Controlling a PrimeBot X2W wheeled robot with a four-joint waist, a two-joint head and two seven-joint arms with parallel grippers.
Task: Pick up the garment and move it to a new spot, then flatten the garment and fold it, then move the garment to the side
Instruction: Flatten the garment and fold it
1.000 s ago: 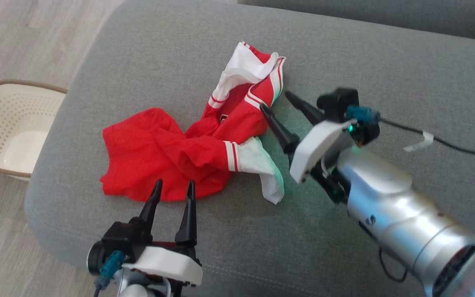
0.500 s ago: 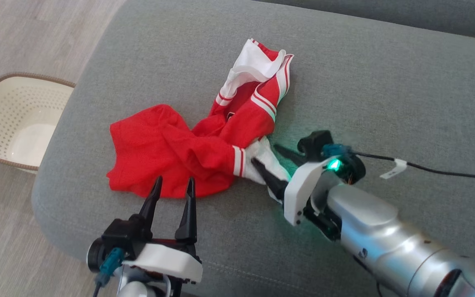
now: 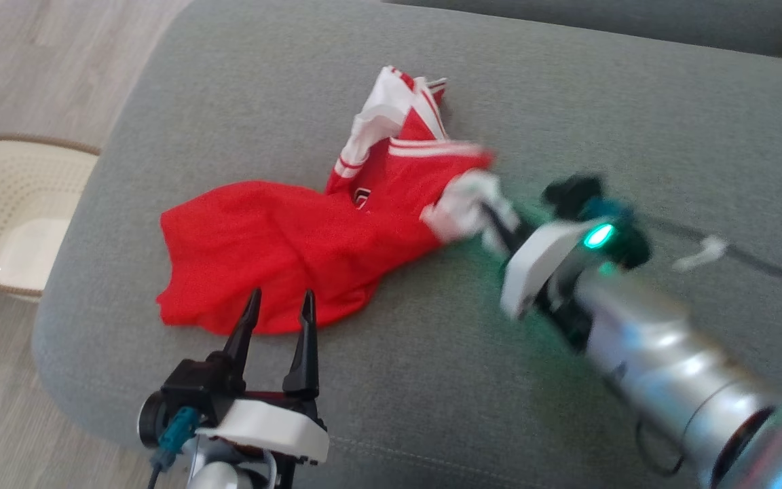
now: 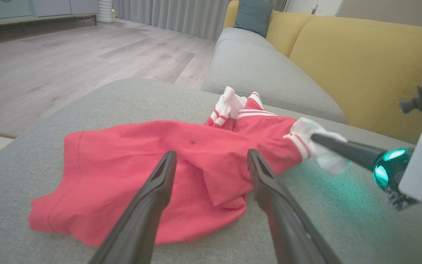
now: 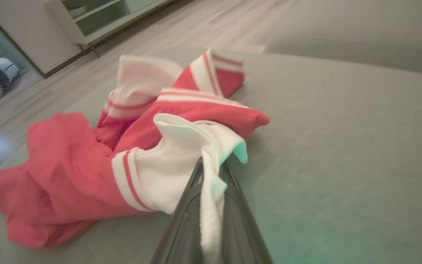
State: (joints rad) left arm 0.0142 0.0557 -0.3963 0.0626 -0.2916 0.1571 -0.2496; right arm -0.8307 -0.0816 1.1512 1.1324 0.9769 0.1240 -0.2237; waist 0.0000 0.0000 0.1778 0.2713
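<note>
The garment [image 3: 282, 248] is a red shirt with white, red-striped sleeves, crumpled on a grey cushion [image 3: 432, 380]. My right gripper [image 3: 493, 221] is shut on its white sleeve end [image 5: 181, 157], and the cloth runs down between the two fingers [image 5: 211, 198]. The pinched sleeve [image 4: 321, 146] stretches to the right off the red body [image 4: 152, 165]. My left gripper [image 3: 279, 302] stands open at the near hem of the garment, its fingers [image 4: 148, 198] just above the red cloth with nothing between them.
A white perforated basket [image 3: 4, 210] sits on the wooden floor at the cushion's left edge. A black cable [image 3: 757, 261] trails across the cushion to the right. A yellow sofa back [image 4: 361, 62] rises behind the cushion.
My right gripper came down onto the white sleeve, closed on it and drew it to the right and up, stretching the garment out. The left gripper stayed put.
</note>
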